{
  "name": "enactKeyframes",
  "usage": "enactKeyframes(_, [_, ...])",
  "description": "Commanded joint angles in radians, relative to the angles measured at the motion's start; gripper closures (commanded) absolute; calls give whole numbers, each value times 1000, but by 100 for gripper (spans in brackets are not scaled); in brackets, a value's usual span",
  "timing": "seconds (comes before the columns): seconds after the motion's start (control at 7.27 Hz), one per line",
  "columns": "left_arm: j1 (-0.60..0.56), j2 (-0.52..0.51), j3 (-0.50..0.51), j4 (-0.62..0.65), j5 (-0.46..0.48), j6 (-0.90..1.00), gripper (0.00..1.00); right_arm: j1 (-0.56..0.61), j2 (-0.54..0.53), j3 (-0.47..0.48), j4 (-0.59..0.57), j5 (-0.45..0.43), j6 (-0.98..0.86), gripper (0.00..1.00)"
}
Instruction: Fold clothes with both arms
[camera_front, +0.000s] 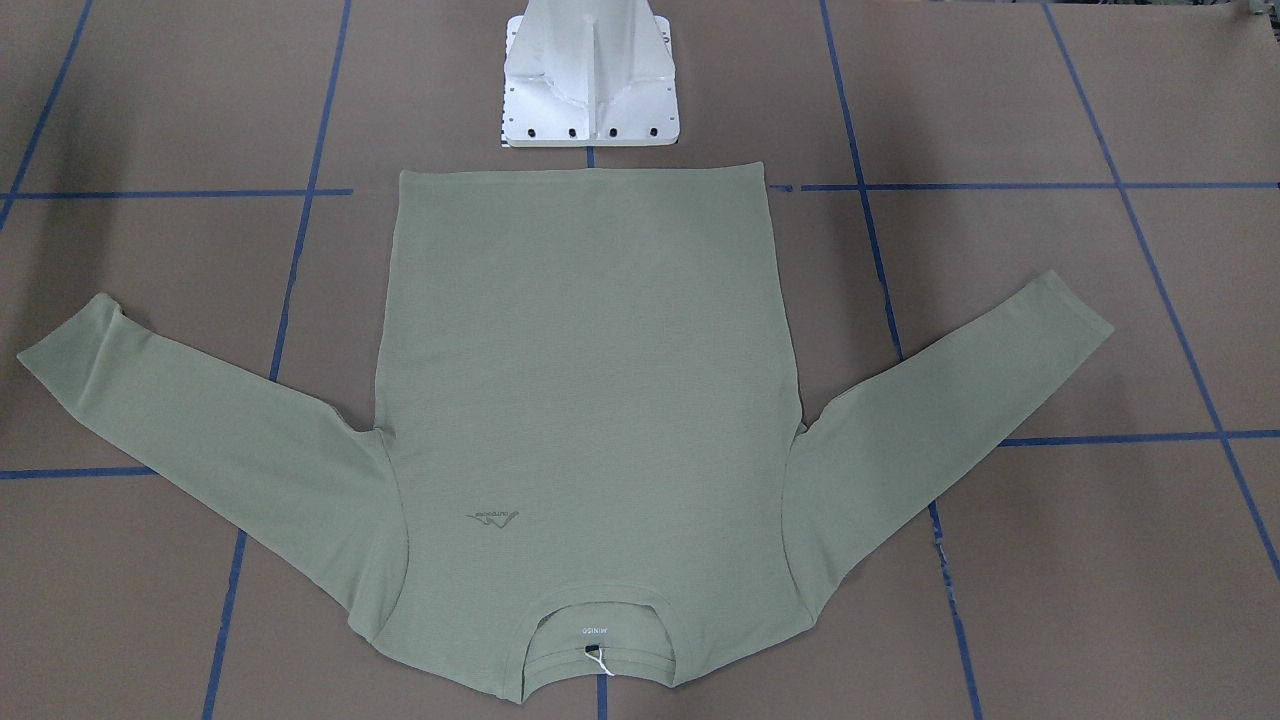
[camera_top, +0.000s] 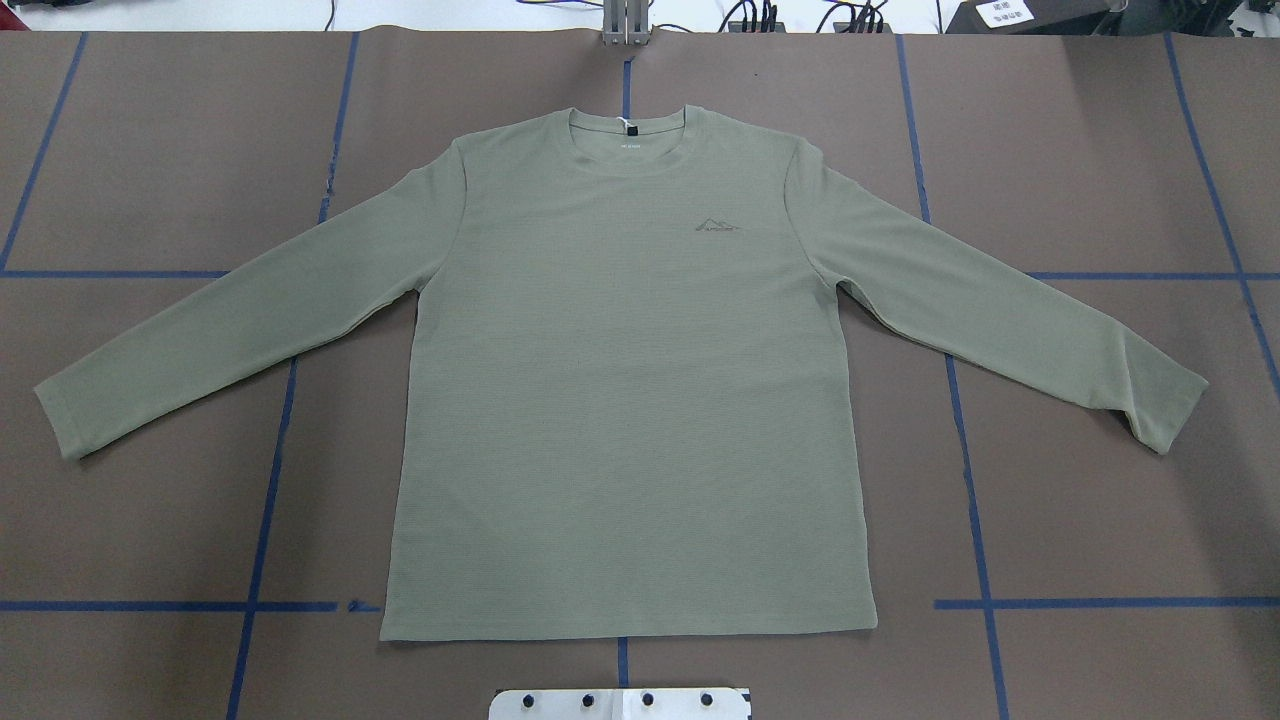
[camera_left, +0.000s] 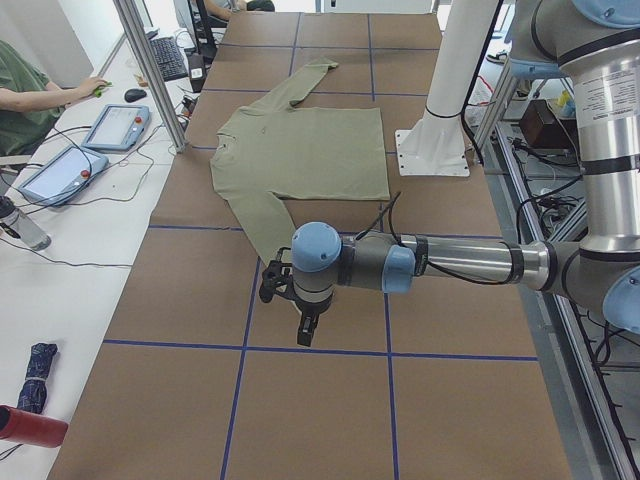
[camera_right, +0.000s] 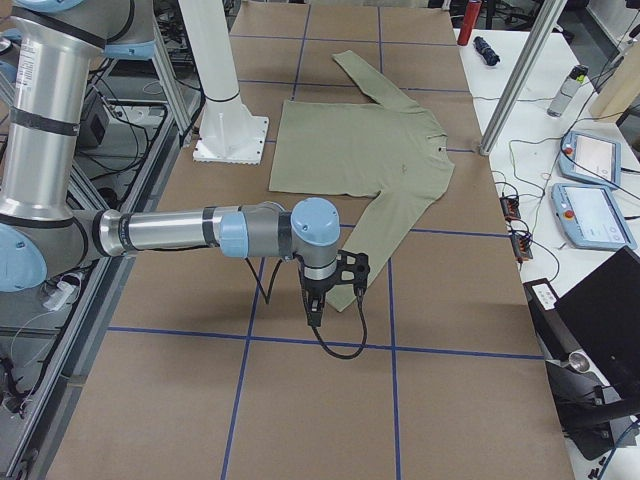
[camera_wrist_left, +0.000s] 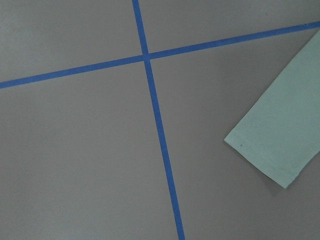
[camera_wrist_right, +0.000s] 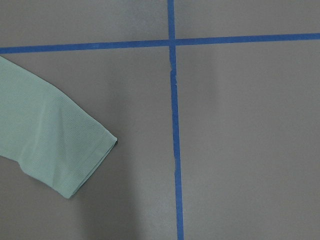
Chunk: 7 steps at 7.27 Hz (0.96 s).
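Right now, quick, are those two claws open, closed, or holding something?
Left gripper: cannot tell open or closed; not touching the shirt.
Right gripper: cannot tell either; not touching the shirt.

Sage-green shirt (camera_top: 620, 400); brown table cover (camera_top: 1100, 500) with blue tape grid (camera_top: 1100, 603).

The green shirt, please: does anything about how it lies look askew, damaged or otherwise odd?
Only a crease near one cuff stands out. The shirt lies flat on the brown table, logo facing up, its sleeves spread outwards and the hem straight. No tears or stains are visible.
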Motion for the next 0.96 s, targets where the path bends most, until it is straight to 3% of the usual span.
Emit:
enactKeyframes(0.0, [0,1,-8,-3,35,0,0,0,0,0,0,3,-1,0])
enactKeyframes(0.55, [-3,-5,-95,-27,55,-6,0,-3,20,42,21,23,7,0])
enactKeyframes(0.69, [-3,-12,-132,-61,66,-5,0,-3,32,42,111,23,15,0])
enactKeyframes(0.83, [-6,-81,-108,-165,67,-17,0,-3,81,-4,197,2,21,0])
